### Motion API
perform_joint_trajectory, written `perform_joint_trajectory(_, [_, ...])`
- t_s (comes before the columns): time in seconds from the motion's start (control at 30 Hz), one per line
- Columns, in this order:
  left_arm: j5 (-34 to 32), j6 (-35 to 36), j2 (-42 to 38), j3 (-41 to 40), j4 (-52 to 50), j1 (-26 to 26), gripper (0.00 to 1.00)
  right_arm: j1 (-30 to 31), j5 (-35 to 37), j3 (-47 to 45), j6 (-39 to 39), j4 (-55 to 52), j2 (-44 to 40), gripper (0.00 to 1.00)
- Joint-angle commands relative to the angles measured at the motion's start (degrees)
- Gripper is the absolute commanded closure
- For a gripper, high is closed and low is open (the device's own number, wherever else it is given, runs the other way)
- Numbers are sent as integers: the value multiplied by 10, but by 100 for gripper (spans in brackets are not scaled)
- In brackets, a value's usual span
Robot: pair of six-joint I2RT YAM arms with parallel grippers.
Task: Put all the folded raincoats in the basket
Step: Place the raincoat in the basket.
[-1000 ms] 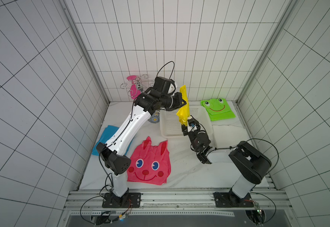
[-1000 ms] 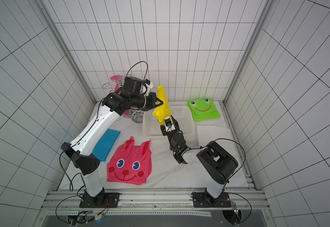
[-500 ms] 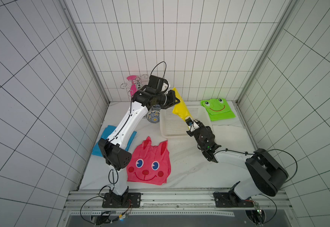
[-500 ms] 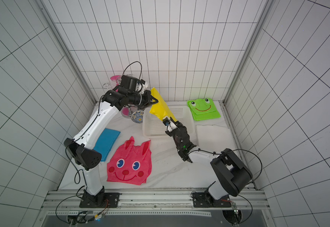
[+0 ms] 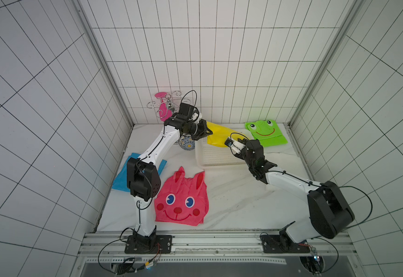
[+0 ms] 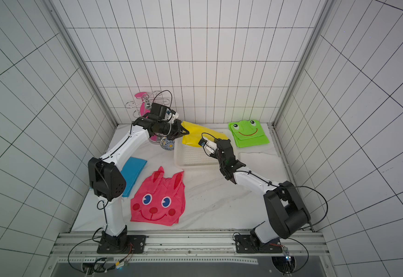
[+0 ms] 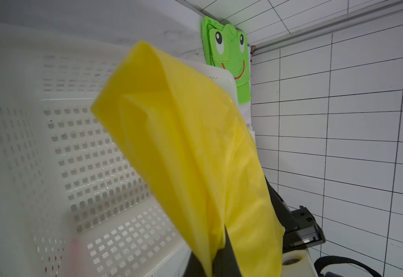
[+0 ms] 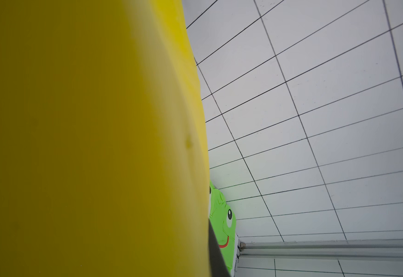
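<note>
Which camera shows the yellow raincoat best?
The left wrist view: the yellow raincoat shows its folds and edges clearly, above the basket. Both top views show it small and far away. The right wrist view shows only a blurry yellow surface.

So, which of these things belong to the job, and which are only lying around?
Job:
yellow raincoat
white basket

Lying about:
pink rabbit raincoat
green frog raincoat
blue folded cloth
patterned bowl
wire rack

Both top views looked down from high front over whole table (image 5: 231, 196); wrist cams hugged yellow raincoat (image 7: 195, 156), both glimpsing green frog cloth (image 8: 222, 227).
</note>
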Motion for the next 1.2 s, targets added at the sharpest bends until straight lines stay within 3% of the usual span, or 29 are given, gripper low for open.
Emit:
perform_joint_trajectory(0.0, [-8,38,25,-13,25,21,100,-17,62,37,-74,-73,27,100])
perform_joint_trajectory(0.23, [7,59,60,-40,10,21,99,-20,39,68,-98,-148,55,100])
perform_joint_trajectory(0.43, [-15,85,32,-66,7,22,73,-17,24,79,-120,-154,77,100])
perform_joint_trajectory(0.57, [-16,96,14,-75,-6,26,64,-17,20,88,-129,-155,91,100])
perform_joint_trajectory(0.7, [14,105,-7,-87,-26,38,63,-12,12,97,-128,-151,109,100])
perform_joint_trajectory(0.87, [5,145,-55,-108,-40,41,61,1,15,124,-124,-170,144,100])
perform_joint_trajectory(0.9, [1,154,-65,-110,-45,41,60,4,14,131,-120,-180,148,96])
perform_joint_trajectory(0.97, [-5,175,-81,-114,-54,40,60,6,7,145,-113,-211,150,77])
perform_joint_trajectory(1.17, [-52,239,-123,-128,-76,40,60,5,-31,152,-116,-310,103,45])
